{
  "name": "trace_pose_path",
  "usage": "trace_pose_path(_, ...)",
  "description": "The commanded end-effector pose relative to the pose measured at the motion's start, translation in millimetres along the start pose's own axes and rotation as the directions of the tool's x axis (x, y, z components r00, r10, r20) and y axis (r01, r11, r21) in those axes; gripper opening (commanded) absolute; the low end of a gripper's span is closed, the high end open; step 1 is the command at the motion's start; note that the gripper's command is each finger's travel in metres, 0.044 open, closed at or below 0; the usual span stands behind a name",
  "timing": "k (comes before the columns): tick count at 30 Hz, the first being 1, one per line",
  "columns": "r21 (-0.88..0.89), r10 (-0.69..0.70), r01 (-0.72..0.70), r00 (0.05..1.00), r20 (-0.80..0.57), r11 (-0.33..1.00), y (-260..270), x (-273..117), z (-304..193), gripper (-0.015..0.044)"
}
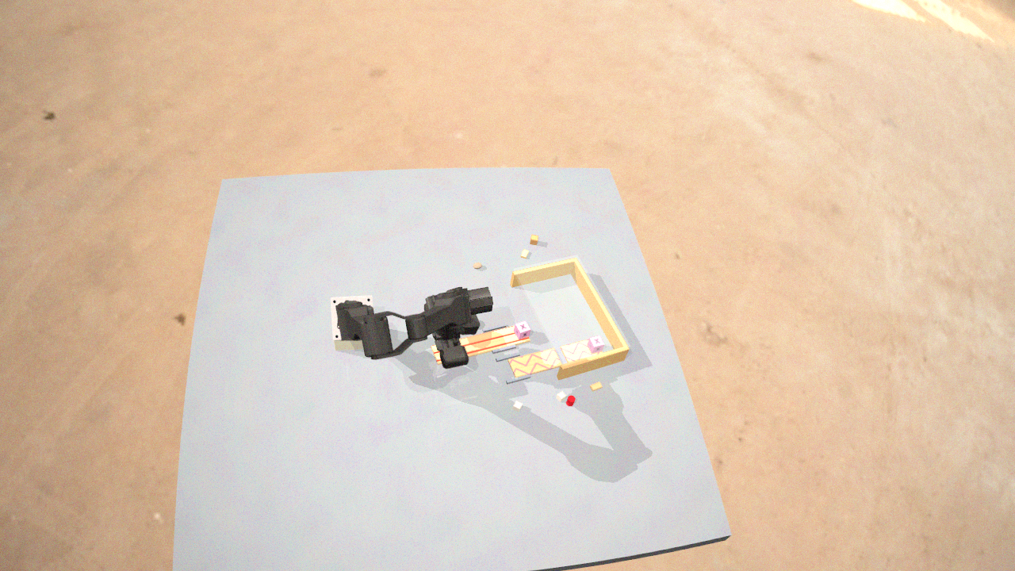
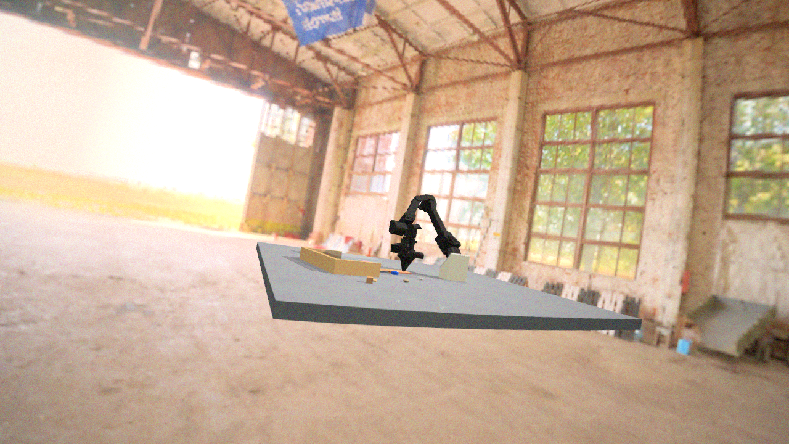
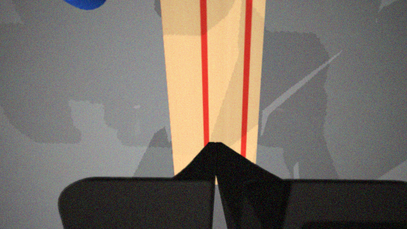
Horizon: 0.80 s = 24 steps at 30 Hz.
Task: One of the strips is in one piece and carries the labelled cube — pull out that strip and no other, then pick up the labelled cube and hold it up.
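My gripper (image 2: 405, 269) (image 3: 214, 148) is shut with nothing between the fingers. Its tips are at the near end of the strip with straight red lines (image 1: 489, 344) (image 3: 187, 95), touching or just above its top. This strip looks whole in the top view, though the arm hides part of it. A pink cube with an X mark (image 1: 522, 329) sits on its far end, outside the walled enclosure. The zigzag strip is in two pieces: a near piece (image 1: 534, 363) and a far piece (image 1: 575, 350), with a gap between them. Another pink marked cube (image 1: 595, 344) sits on the far piece.
Yellow wooden walls (image 1: 599, 305) (image 2: 355, 267) enclose the far area on three sides. Low dark rails (image 1: 518, 381) flank the strips. A blue cylinder (image 2: 394, 272) (image 3: 86, 3) stands beside the straight-lined strip. A red cylinder (image 1: 570, 400), an orange block (image 1: 534, 239) and several small blocks lie outside the walls.
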<state>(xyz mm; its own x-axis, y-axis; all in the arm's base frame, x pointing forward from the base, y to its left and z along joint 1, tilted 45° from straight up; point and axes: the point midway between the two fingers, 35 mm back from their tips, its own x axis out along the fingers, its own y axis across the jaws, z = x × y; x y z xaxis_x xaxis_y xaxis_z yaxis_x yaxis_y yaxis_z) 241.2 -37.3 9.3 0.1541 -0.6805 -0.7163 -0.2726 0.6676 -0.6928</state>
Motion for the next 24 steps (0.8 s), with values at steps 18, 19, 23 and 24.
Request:
trace_pose_path(18, -0.019, -0.005, 0.004, 1.000, -0.027, 1.000, 0.7, 4.5, -18.3, 0.0000)
trace_pose_path(19, -0.019, -0.005, 0.004, 1.000, -0.027, 1.000, 0.7, 4.5, -18.3, 0.0000)
trace_pose_path(23, -0.019, -0.005, 0.004, 1.000, -0.027, 1.000, 0.7, 4.5, -18.3, 0.0000)
trace_pose_path(24, -0.019, -0.005, 0.004, 1.000, -0.027, 1.000, 0.7, 4.5, -18.3, 0.0000)
